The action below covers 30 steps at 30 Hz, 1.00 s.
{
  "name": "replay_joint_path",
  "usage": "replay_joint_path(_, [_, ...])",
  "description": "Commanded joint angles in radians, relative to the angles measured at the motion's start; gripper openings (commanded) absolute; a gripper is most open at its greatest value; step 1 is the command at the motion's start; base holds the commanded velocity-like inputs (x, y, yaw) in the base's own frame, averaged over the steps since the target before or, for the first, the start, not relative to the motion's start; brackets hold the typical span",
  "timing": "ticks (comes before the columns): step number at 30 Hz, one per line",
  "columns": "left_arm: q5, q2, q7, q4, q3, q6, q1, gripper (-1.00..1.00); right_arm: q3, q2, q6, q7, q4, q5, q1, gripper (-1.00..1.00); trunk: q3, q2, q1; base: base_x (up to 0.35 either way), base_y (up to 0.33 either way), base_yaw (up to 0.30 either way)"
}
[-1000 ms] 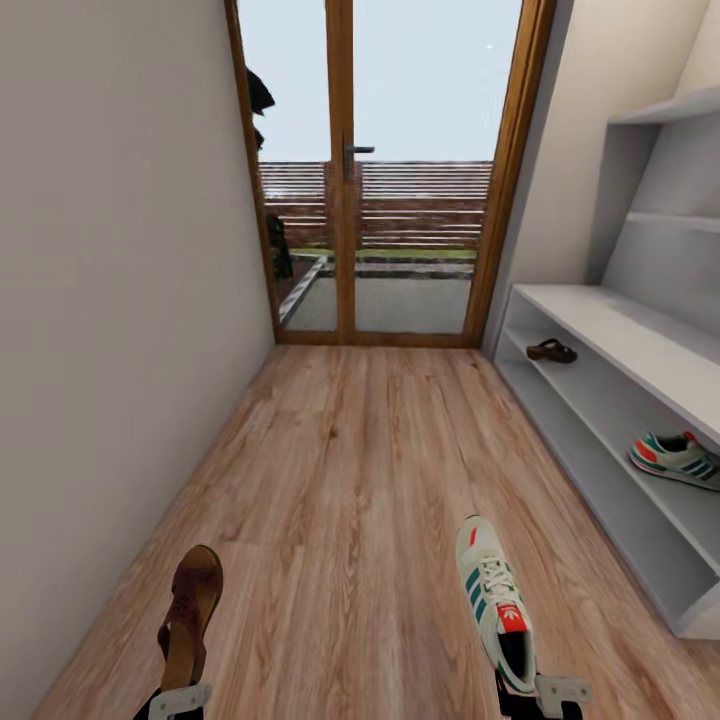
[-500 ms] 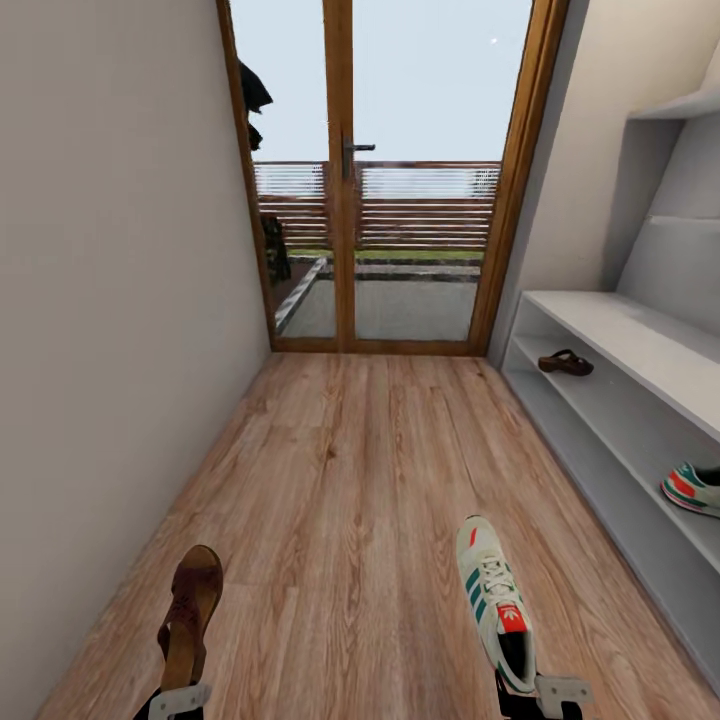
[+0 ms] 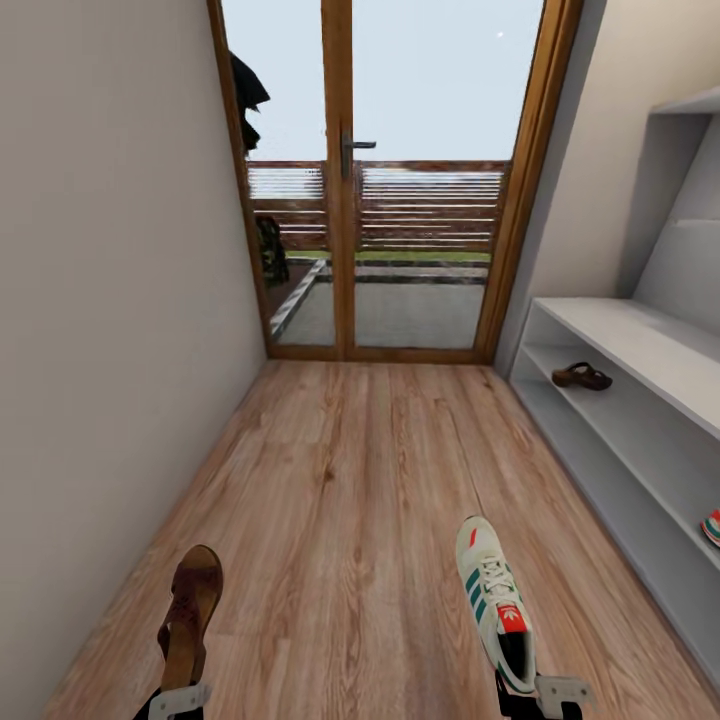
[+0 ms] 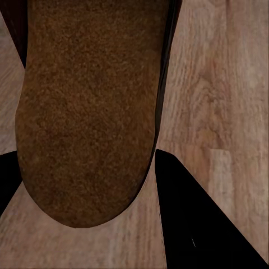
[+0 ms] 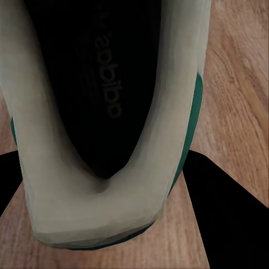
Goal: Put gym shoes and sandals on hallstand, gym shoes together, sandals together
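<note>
My left gripper (image 3: 178, 700) is shut on the heel of a brown sandal (image 3: 190, 612), held above the corridor floor (image 3: 350, 500); its dark footbed (image 4: 84, 112) lies between the black fingers (image 4: 196, 224). My right gripper (image 3: 545, 692) is shut on the heel of a white gym shoe (image 3: 492, 595) with green stripes; its dark inside (image 5: 106, 84) sits between the fingers (image 5: 235, 213). The pale grey hallstand (image 3: 640, 345) stands along the right wall. The other sandal (image 3: 581, 376) lies on its lower shelf at the far end. A sliver of the other gym shoe (image 3: 712, 527) shows on that shelf at the picture's right edge.
A wood-framed glass door (image 3: 340, 180) closes the corridor's far end. A plain wall (image 3: 100, 300) runs along the left. The wood floor stretches between that wall and the rack.
The whole view has shifted: the rack has slid right and the door looms larger, so the camera has moved. The sandal and gym shoe stay in my grippers as before.
</note>
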Motion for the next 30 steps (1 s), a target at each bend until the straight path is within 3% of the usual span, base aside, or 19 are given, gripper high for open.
replay_joint_path(1, [-0.008,-0.001,-0.009,0.0,0.009,-0.003,-0.001,-1.0,0.0,0.0,-0.003,-0.005,0.0,0.004,0.0,-1.0,-0.001,0.0,0.0,0.339,0.0,0.0])
replay_joint_path(23, [-0.007,-0.001,-0.008,0.0,0.009,-0.003,-0.001,-1.0,0.0,0.0,-0.003,-0.005,-0.001,0.004,0.0,-1.0,-0.001,0.0,0.0,0.339,0.002,-0.001])
replay_joint_path(30, [-0.007,-0.001,-0.008,0.0,0.009,-0.003,-0.001,-1.0,0.0,0.0,-0.003,-0.005,-0.001,0.004,0.0,-1.0,-0.001,0.0,0.0,0.328,0.106,-0.183])
